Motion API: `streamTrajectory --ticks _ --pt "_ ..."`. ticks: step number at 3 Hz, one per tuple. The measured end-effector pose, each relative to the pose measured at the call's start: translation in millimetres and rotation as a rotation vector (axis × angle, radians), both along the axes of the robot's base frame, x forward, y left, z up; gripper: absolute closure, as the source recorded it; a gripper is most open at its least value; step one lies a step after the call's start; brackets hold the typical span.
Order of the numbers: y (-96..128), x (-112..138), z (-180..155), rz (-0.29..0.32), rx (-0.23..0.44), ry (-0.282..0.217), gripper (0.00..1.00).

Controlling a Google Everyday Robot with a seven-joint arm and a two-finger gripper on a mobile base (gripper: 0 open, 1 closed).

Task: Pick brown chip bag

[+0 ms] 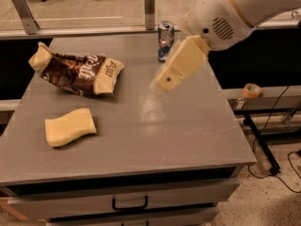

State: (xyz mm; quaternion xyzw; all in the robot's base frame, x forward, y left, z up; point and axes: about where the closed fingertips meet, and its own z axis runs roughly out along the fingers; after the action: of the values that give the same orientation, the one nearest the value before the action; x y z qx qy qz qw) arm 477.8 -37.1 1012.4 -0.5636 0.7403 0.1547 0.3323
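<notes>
Nearest the camera, below and left of the gripper, the drawer handle [130, 204] on the table front is irrelevant. On the table [188, 140] top, the pale yellow sponge [70, 127] lies flat, well left of the gripper [165, 80] and nearer than it. It's not the target, so keep clear. Gripper hangs above mid-table at the end of the white arm [225, 13], apart from everything; can't tell whether it's open or closed. Brown chip bag [77, 73] lies on its side, well left of the gripper and slightly beyond it, one pale end toward the gripper, the other near the table's left edge. Can [165, 40] stands upright just beyond the gripper, near the far edge. My read: approach step, nothing grasped yet. To do it well, traverse left at height so the wrist misses the can, be open wide while descending, and come down over the bag's dark middle with the jaws across its short width. Bag looks crinkly and light, so it will likely skid or collapse: pinch a ridge, close gently, lift straight.
</notes>
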Motion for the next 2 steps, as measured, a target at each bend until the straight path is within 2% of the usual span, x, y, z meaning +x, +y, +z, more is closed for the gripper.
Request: streamTrajectory --ticks 1,2 --pt "74.3 4.3 6.8 -0.010 0.071 -0.045 0.00" --pt "81.9 18.2 18.9 -0.057 0.112 -0.094 0.00"
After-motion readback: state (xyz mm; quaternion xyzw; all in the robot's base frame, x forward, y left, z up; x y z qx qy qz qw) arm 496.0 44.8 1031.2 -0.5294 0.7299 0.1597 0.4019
